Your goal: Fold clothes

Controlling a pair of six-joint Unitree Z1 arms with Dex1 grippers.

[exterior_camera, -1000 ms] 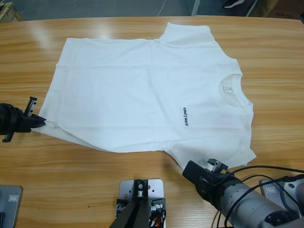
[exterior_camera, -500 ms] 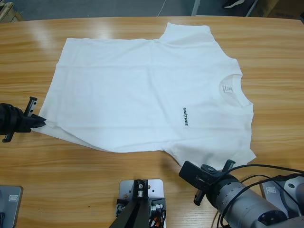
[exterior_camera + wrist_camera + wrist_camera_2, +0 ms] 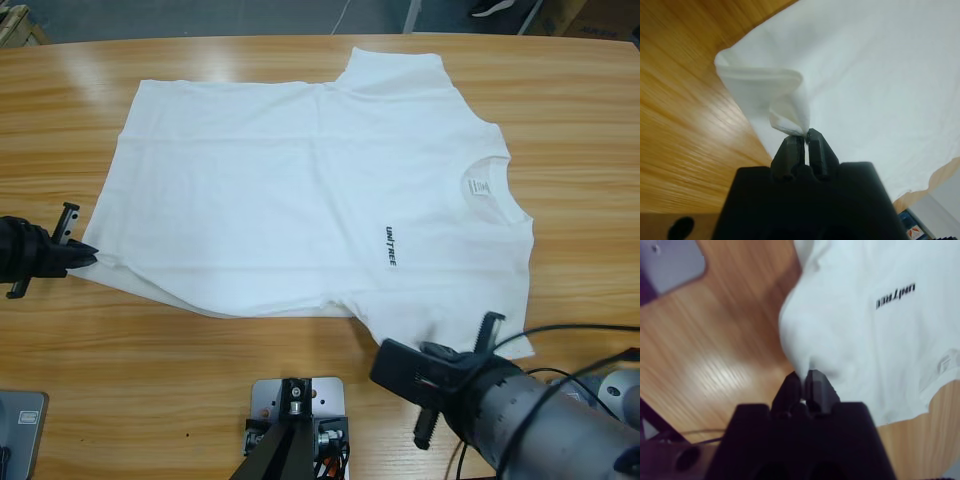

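Wrist views show each tool pinching T-shirt (image 3: 310,180)

You have the T-shirt (image 3: 310,190) lying flat on the desk (image 3: 560,90), collar toward the right. Your left hand (image 3: 88,258) sits at its near-left corner; your right hand (image 3: 385,362) is at the near sleeve's edge.

high: fixed overhead, looks down on whole table (image 3: 300,340) | L wrist: v. close, along jaws at T-shirt (image 3: 865,75) hem corner | R wrist: v. close at sleeve, lettering (image 3: 895,295) | shared w/ high: shirt, tabletop
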